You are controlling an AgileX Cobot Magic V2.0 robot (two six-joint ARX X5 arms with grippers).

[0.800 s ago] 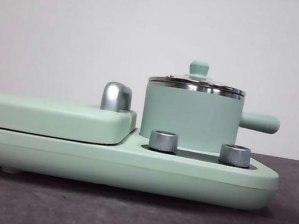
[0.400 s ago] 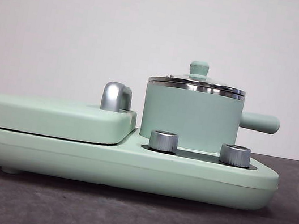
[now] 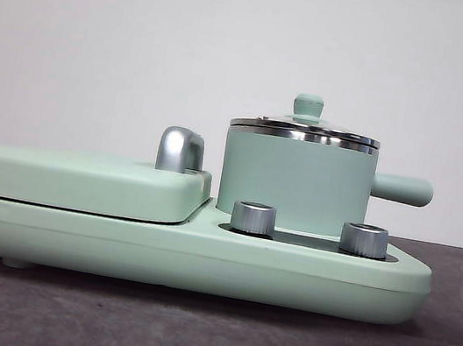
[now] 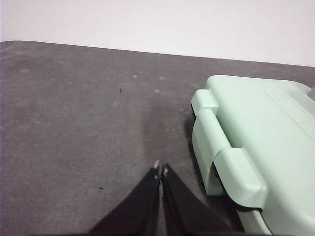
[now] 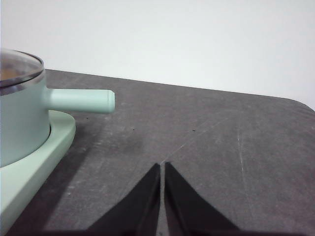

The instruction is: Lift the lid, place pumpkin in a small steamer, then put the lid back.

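The small mint-green cylindrical steamer pot with steel rim sits on the right section of the mint-green cooker base, stubby side handle pointing away from the griddle side. The round clear glass lid with steel rim and mint knob is seated flat on the pot rim. Through the glass in the right wrist view there is a faint orange tint inside the pot (can't tell what it is). Two steel dials stand on the base just in front of the pot. The wide flat mint-green griddle cover with chrome handle lies beside the pot, closed.

Left tool: black jaws pressed together, gripping nothing, over bare dark grey bench, near the hinge end of the griddle cover, well apart from the pot.

Right tool: jaws together, gripping nothing, over the bench on the pot's handle side, not touching the handle. Neither tool appears in the front view.
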